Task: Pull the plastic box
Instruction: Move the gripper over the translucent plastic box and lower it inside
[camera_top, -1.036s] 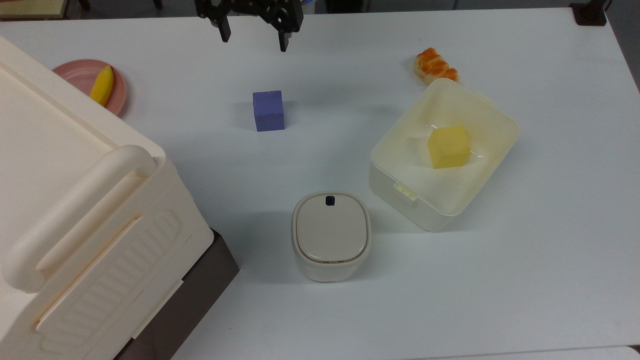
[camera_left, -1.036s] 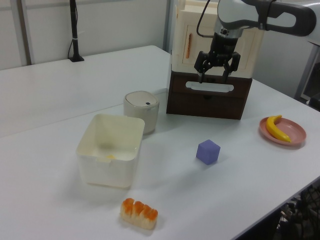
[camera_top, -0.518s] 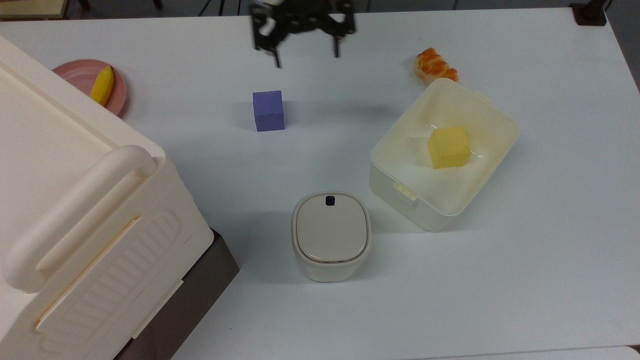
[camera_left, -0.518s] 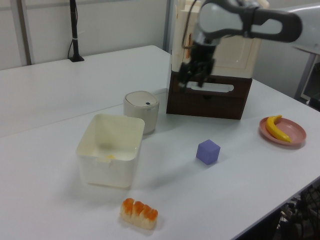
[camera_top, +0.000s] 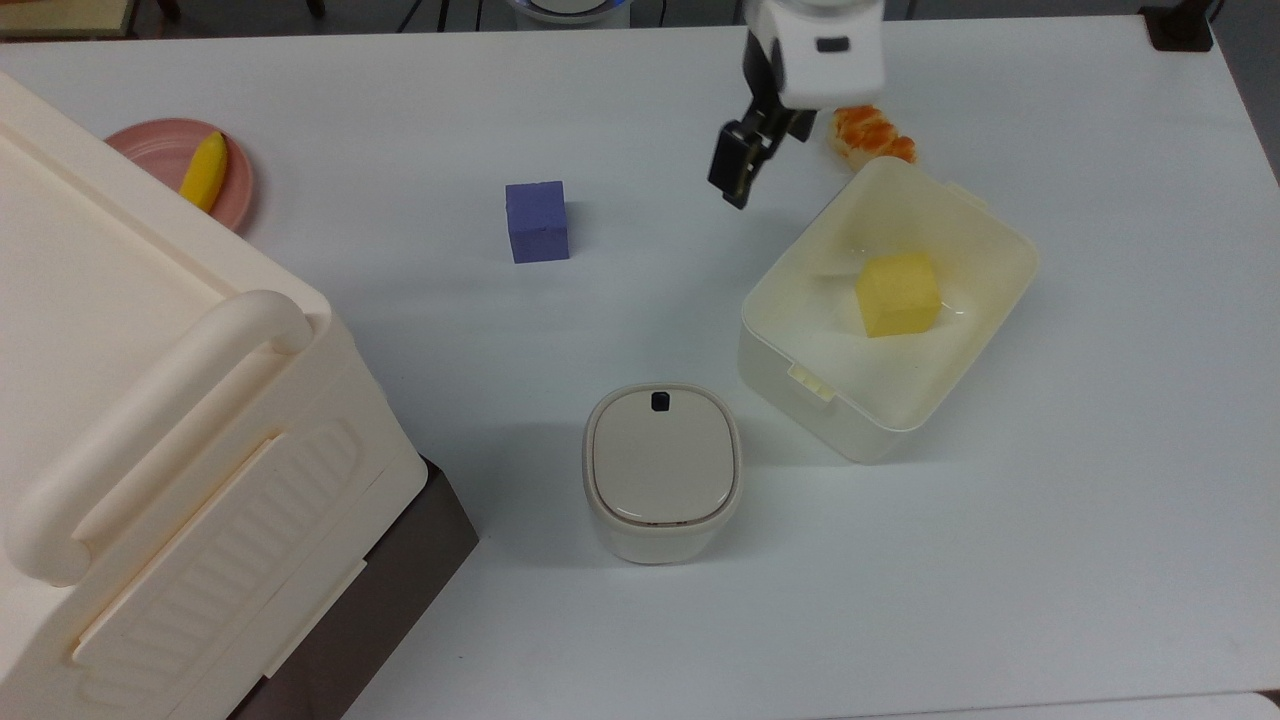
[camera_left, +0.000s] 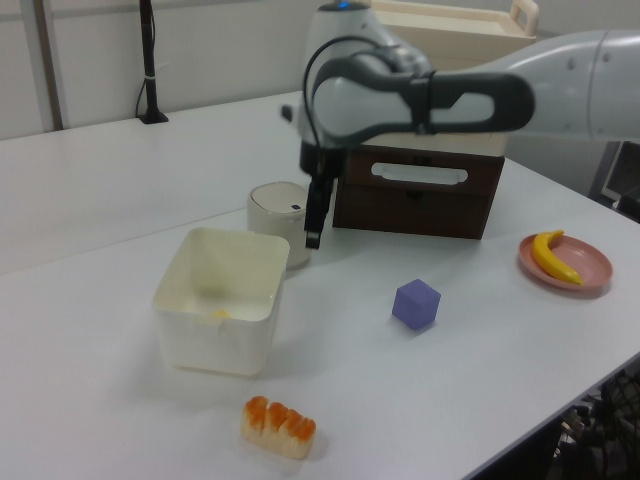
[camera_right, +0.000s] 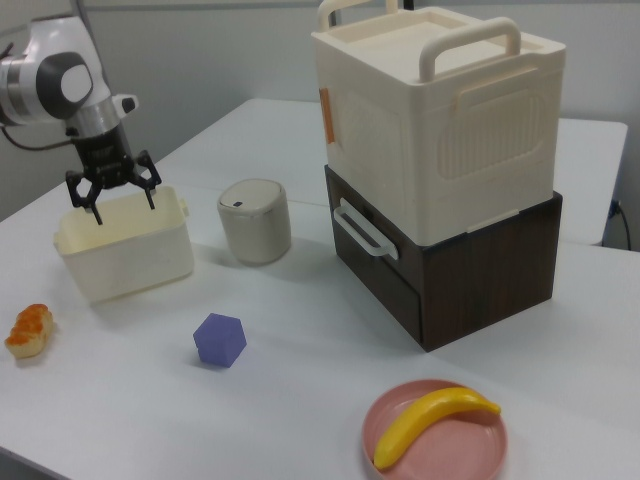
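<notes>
Fingers spread wide, we see the gripper (camera_right: 112, 199) hanging in the air beside the plastic box (camera_top: 888, 305), holding nothing. In the right view its two dark fingertips (camera_right: 152, 197) point down, seen against the box's open top, apart from the rim. From the top view the gripper (camera_top: 738, 172) sits just off the box's upper-left corner, and beside the orange-glazed pastry (camera_top: 869, 130) that lies close to the box's far edge.

We find the plastic box standing upright on the white table (camera_top: 1000, 560), toward the top view's right, turned at an angle, with a yellow block (camera_top: 897, 293) resting inside on its floor. A small latch tab (camera_top: 811, 381) shows on the wall facing the small lidded container (camera_top: 662, 470), which stands near the box on the top view's left of it.

We spot a purple cube (camera_top: 537, 221) well apart on open table. A pink plate (camera_top: 165, 155) carries a banana (camera_top: 204, 171) near the big cream bin (camera_right: 440, 110), which sits on a dark brown drawer unit (camera_right: 470, 270).

In the left view the gripper (camera_left: 313, 225) shows at the right edge of the lidded container (camera_left: 282, 220).
</notes>
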